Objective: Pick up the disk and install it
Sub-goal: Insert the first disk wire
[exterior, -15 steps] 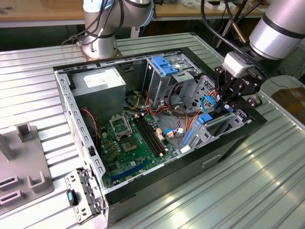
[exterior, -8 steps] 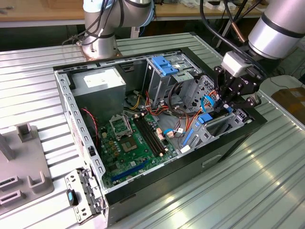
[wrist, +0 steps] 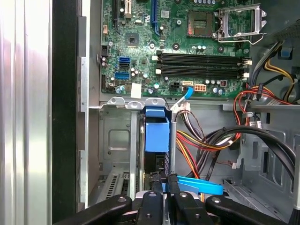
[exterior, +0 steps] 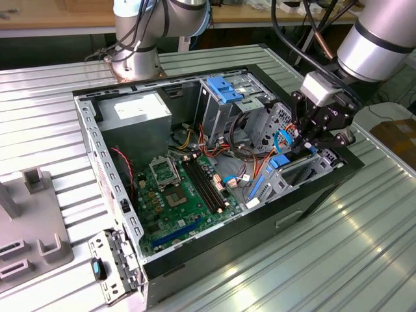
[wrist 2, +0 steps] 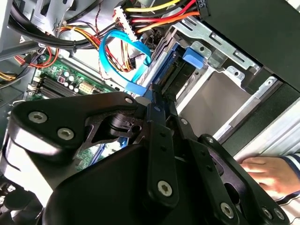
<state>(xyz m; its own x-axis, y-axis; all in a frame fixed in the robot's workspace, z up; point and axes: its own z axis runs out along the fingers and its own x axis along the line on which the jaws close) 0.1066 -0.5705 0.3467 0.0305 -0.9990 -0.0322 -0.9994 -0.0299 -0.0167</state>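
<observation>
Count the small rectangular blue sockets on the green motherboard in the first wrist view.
2: one socket and its neighbour sit adjacent near the motherboard edge; cables may hide others.

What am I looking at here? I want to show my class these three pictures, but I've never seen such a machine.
It is a robot arm working inside an opened computer case that lies on a ribbed metal table. The exterior view looks on from the side; both wrist views come from cameras riding on the arm, looking past its black gripper. The gripper's fingers are closed on a blue cable beside the disk, a drive with blue rails, standing on edge in a bay at the case's corner. The green motherboard lies on the case floor. In the second wrist view a person's hand rests nearby.
</observation>
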